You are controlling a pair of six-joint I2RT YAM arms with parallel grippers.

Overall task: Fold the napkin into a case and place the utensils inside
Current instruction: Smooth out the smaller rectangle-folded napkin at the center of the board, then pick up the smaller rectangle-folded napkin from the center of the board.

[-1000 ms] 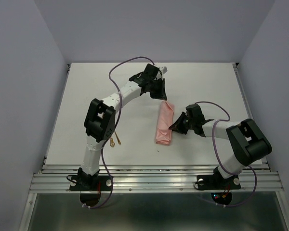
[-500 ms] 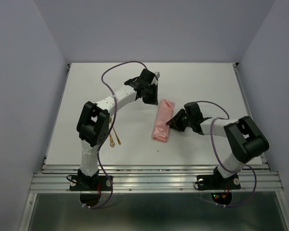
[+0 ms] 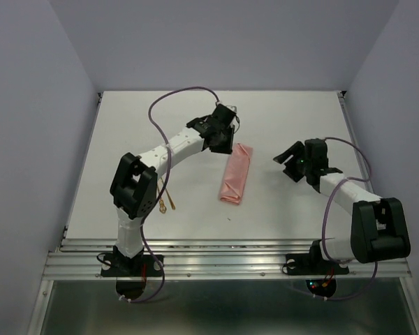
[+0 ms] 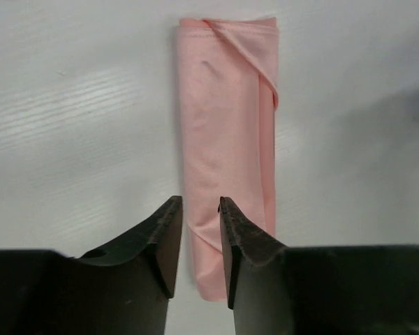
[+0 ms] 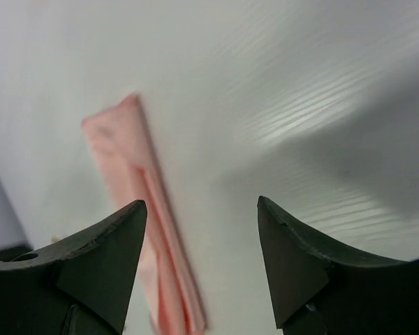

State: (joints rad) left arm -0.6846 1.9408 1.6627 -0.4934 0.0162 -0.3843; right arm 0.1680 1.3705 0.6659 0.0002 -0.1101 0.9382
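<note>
Case (image 3: pixel 236 174): narrow, layered salmon-pink cloth strip, faint sheen | table (image 3: pixel 300 118): smooth white

**Soft overhead light; right wrist view smeared**

Top view: bright and even. Diffuse light from above falls on the white table (image 3: pixel 126 125). No glare, and the arms throw only faint, soft-edged shadows. Focus sharp throughout.

Left wrist view: crisp on the case (image 4: pixel 227 139), folds readable. Faint striped sheen on the table and a grey shadow at the right edge. The left gripper (image 4: pixel 199 202) reads as a near-black silhouette with little detail.

Right wrist view: blurred, edges of the case smeared. A broad grey shadow lies across the right side. The right gripper (image 5: pixel 200 204) is dark but sharp-edged.
</note>
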